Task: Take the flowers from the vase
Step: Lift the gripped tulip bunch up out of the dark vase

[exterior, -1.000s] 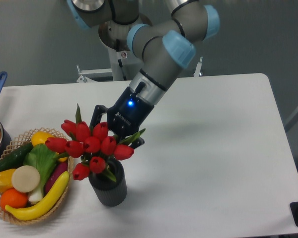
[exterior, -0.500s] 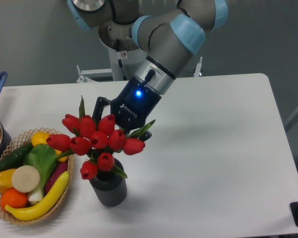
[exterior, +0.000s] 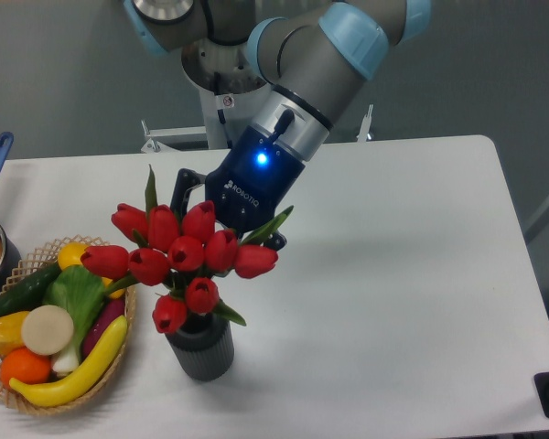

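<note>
Flowers half out of vase — lift not finished.
Gripper seemed clamped on the bunch behind the buds; stems prob. were in the vase mouth — needed more lift.

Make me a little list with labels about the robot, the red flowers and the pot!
flowers: bunch of red tulips, raised but stems reach into the pot
pot: dark grey ribbed vase, upright on the white table
robot: gripper behind the tulips, fingers hidden by them
beside: wicker basket of toy fruit and vegetables, left of the vase
</note>
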